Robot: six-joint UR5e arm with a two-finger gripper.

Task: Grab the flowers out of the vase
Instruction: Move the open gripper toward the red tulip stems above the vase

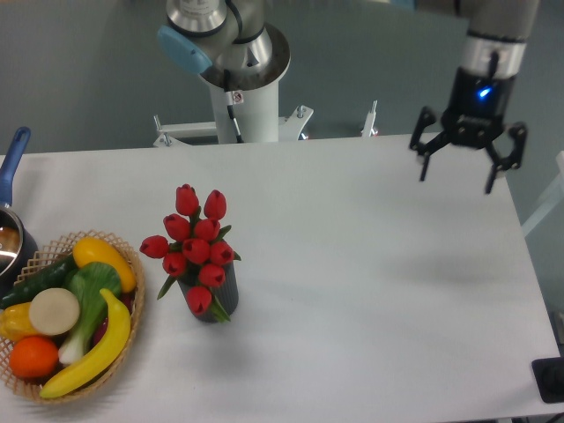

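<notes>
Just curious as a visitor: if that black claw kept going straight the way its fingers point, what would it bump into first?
Probably only the bare white table. The open gripper points down at a slant over the table's far right part, well away from the red tulips, though depth is hard to judge from one view.
</notes>
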